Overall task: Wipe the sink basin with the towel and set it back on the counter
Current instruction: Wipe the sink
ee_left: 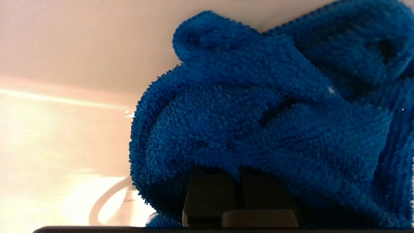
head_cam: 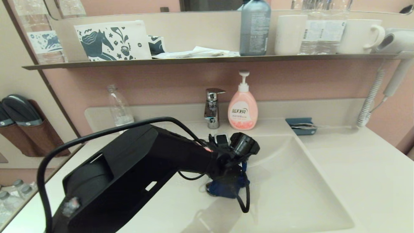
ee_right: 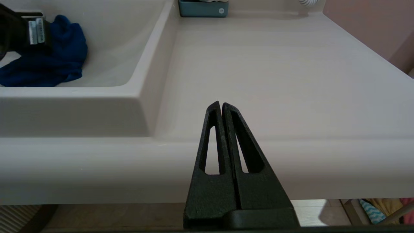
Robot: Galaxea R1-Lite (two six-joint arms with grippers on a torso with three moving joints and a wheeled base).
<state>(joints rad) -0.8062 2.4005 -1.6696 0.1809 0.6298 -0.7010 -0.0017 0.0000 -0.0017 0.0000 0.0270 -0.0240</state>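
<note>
The royal-blue towel (head_cam: 223, 189) is bunched on the floor of the cream-white sink basin (head_cam: 291, 181), near its middle. My left gripper (head_cam: 230, 180) reaches down into the basin and is shut on the towel; in the left wrist view the towel (ee_left: 265, 123) fills most of the picture and covers the fingertips. The right wrist view shows the towel (ee_right: 48, 64) in the basin under the left arm. My right gripper (ee_right: 221, 104) is shut and empty, parked in front of the counter (ee_right: 275, 81), right of the basin. The drain plug is hidden.
A chrome tap (head_cam: 212, 108) and a pink soap bottle (head_cam: 243, 108) stand behind the basin. A small teal holder (head_cam: 301, 126) lies at the counter's back right, an empty bottle (head_cam: 119, 108) at back left. A dark shelf (head_cam: 207, 60) with cups hangs above.
</note>
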